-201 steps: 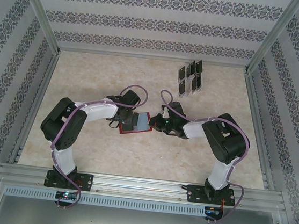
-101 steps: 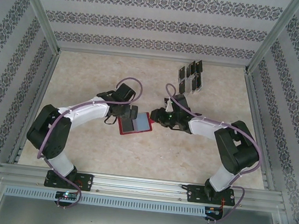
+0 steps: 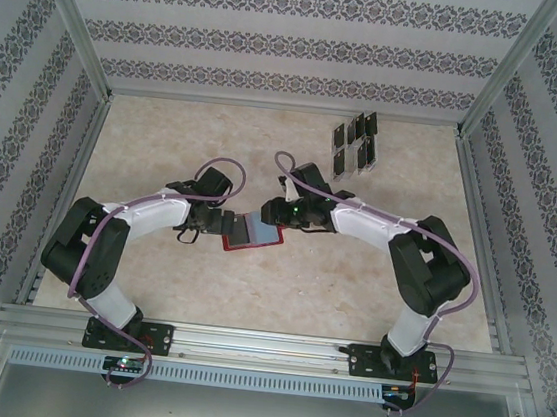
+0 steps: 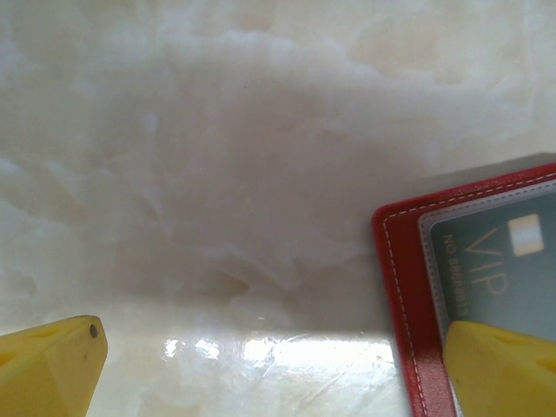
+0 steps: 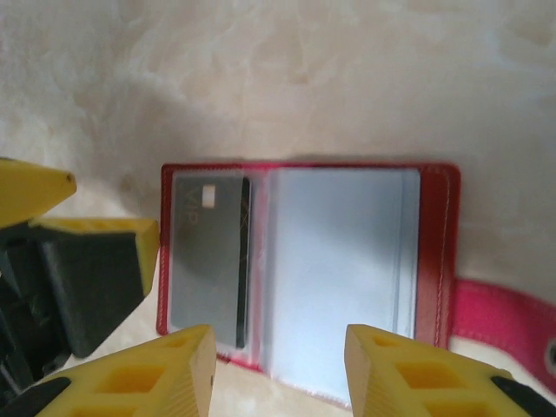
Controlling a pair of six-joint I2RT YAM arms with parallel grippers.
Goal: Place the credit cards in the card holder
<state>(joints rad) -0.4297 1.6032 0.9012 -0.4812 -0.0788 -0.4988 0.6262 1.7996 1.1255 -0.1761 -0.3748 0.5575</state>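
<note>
Overhead, open red card holder (image 3: 260, 237) on the bench (image 3: 166, 135) between left end effector (image 3: 223, 222) and right end effector (image 3: 272, 212), spare credit cards (image 3: 354, 145) well apart behind, left wrist, fingers (image 4: 52, 365) spread wide, one over holder's corner, right wrist, fingers apart above holder, gripping nothing, VIP card (image 5: 208, 261) pocketed inside.

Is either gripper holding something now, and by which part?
Nothing is held. The left gripper and the right gripper are both open; the card holder lies open on the table.

Soft, even light is falling from above, casting faint shadows on the table (image 3: 349, 297). In the left wrist view a white glare patch is gleaming beside the card holder (image 4: 404, 287), and the picture is looking hazy.
</note>
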